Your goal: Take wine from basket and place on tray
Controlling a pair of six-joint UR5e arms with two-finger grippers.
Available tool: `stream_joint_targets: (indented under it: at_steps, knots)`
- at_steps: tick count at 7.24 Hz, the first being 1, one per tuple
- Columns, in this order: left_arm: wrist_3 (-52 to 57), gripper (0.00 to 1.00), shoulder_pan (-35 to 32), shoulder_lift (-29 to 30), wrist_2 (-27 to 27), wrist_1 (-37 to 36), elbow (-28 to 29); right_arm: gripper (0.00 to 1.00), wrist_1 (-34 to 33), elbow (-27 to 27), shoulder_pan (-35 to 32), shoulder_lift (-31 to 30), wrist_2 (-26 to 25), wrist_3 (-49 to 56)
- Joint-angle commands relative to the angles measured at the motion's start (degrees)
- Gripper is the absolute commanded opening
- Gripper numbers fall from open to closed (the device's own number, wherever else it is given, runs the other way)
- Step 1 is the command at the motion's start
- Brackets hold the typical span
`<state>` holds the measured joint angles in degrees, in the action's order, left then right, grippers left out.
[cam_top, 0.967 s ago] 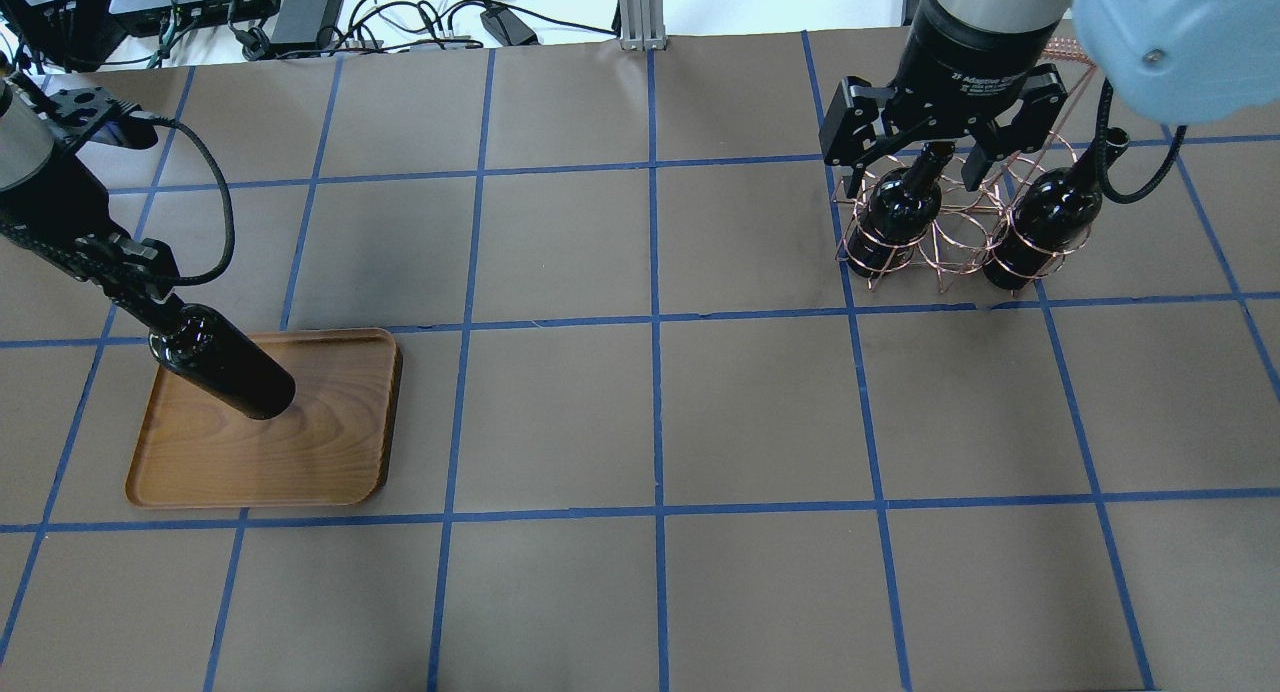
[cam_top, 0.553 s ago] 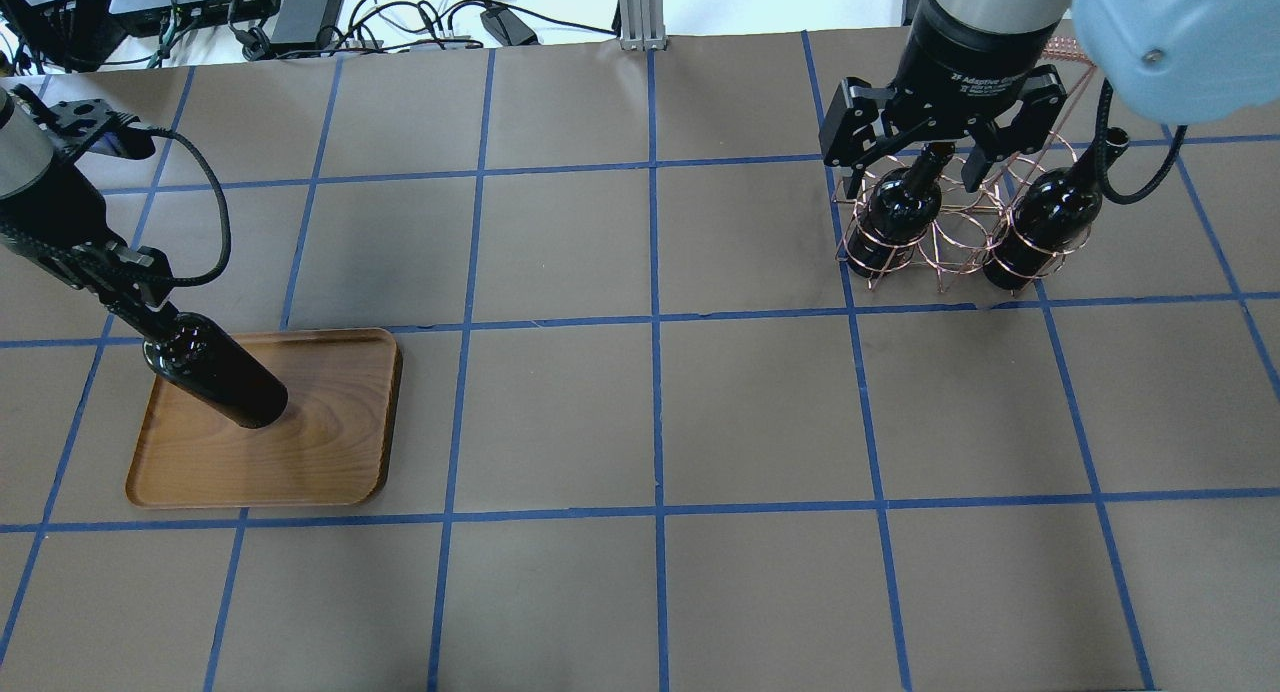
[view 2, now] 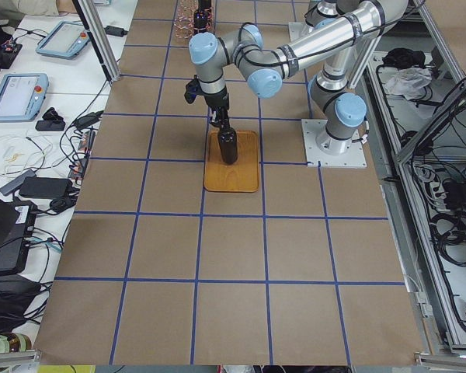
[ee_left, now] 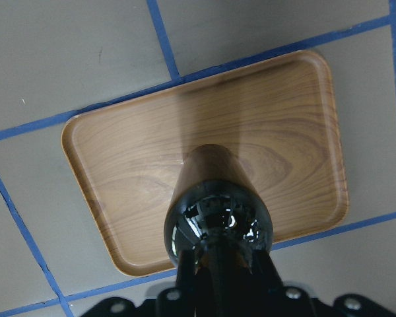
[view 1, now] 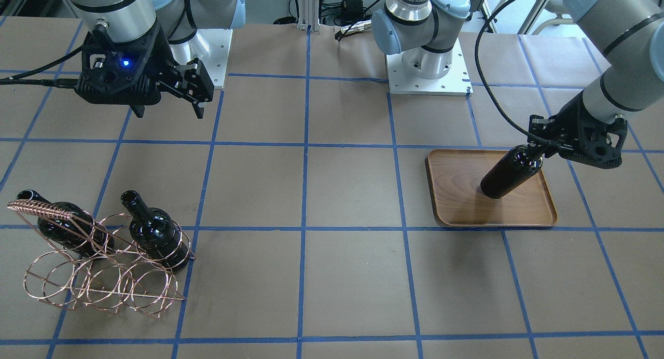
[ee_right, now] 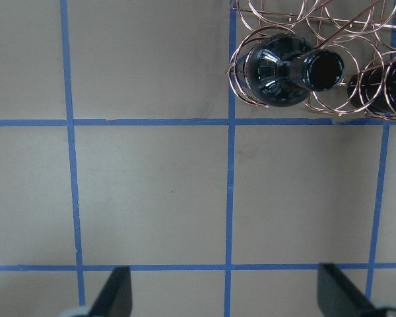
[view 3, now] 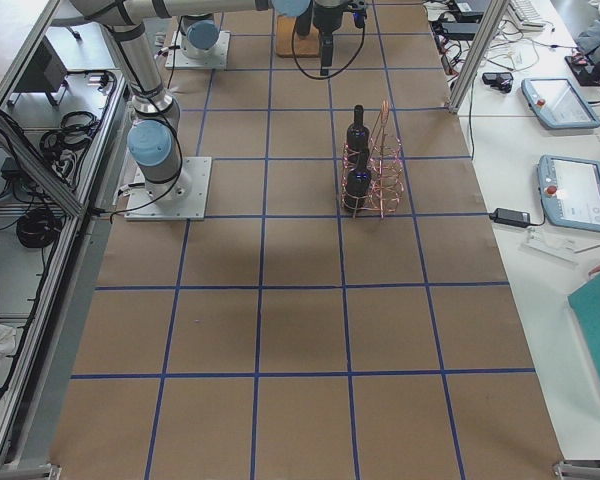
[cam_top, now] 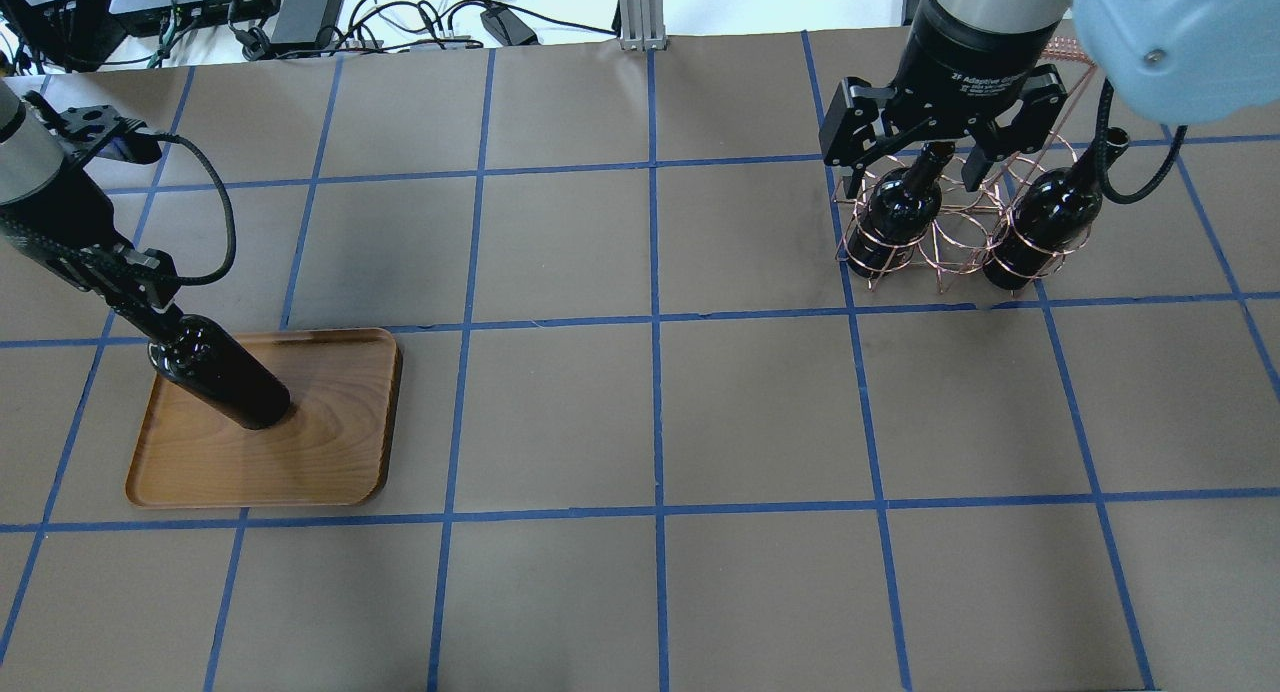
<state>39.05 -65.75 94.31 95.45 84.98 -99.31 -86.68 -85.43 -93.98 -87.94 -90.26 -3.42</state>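
One bottle is almost placed. On the bench, the tray lies as before, and the basket has the same two bottles in it. The wine is lower than a second ago, with its base on the tray's wood or just above it; I cannot confirm contact. The left gripper pinches its neck, so release seems to be next. The right gripper hangs spread above the basket and has not moved.

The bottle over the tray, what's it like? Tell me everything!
The wine bottle is shiny, near-black glass, no label, with a round shoulder and slim neck. It stands upright, the left gripper shut on its neck. Its base is at the wooden tray; whether it touches is unclear.
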Motion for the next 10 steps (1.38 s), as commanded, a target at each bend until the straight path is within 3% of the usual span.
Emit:
stream_joint_targets:
  at_steps: [1, 2, 6, 10]
  knots:
    - [-1.0, 0.86, 0.0, 0.0, 0.0, 0.1, 0.0, 1.00, -0.1, 0.0, 0.0, 0.0, 0.0, -0.1]
    - [-1.4, 1.00, -0.2, -1.2, 0.2, 1.1, 0.1, 1.00, -0.1, 0.0, 0.0, 0.0, 0.0, 0.0]
    - [-12.7, 1.00, -2.6, -3.1, 1.4, 4.1, 4.5, 1.00, 0.2, -0.1, 0.0, 0.0, -0.1, 0.3]
    - [-31.1, 1.00, -16.3, -6.3, -1.0, 3.2, 5.5, 1.00, 0.1, -0.3, 0.0, 0.0, -0.1, 0.3]
